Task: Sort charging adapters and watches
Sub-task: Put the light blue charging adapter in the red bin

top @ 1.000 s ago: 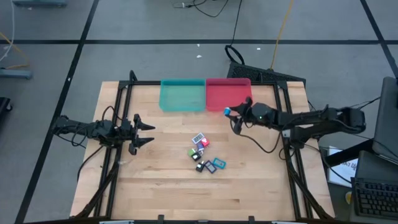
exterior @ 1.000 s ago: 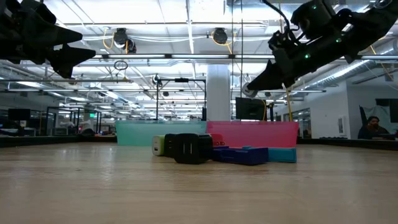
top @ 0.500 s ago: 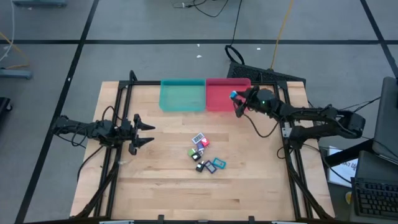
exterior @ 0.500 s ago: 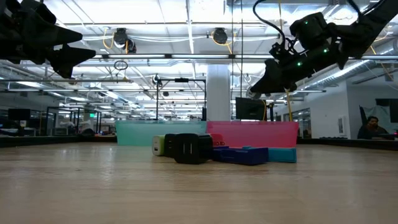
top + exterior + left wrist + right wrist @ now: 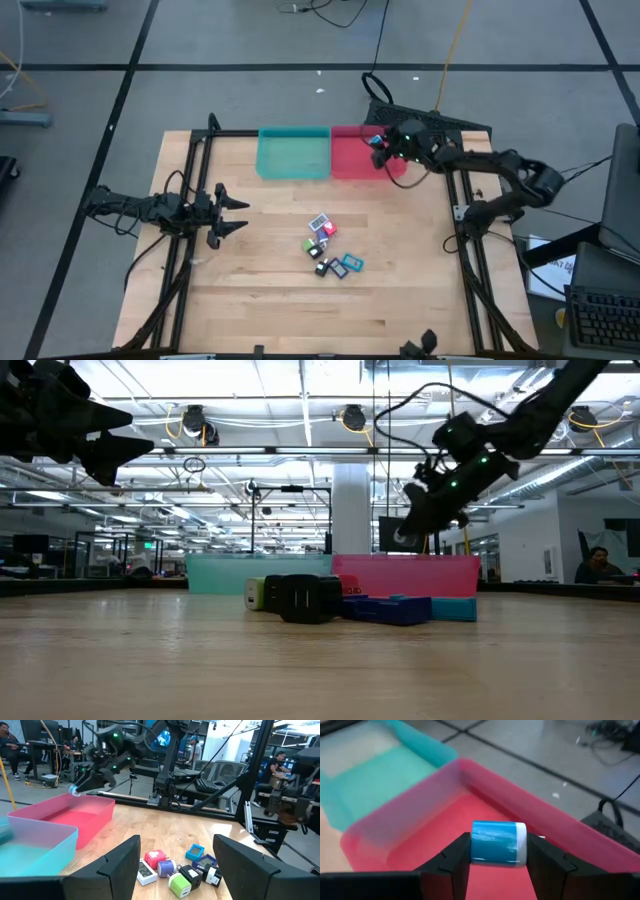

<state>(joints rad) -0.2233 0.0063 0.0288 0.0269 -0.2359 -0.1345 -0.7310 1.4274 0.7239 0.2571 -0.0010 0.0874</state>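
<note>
The right gripper (image 5: 496,851) is clamping a blue adapter (image 5: 498,843) above the red bin (image 5: 352,160). The drop is short; whether releasing now would land it in the bin or risk a bounce out is hard to judge. The left gripper (image 5: 235,213), fingers spread, is waiting.

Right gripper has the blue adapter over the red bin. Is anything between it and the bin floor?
Nothing visible. The right gripper holds the blue adapter above the red bin, whose floor looks bare below it. The left gripper waits at the table's left.
</note>
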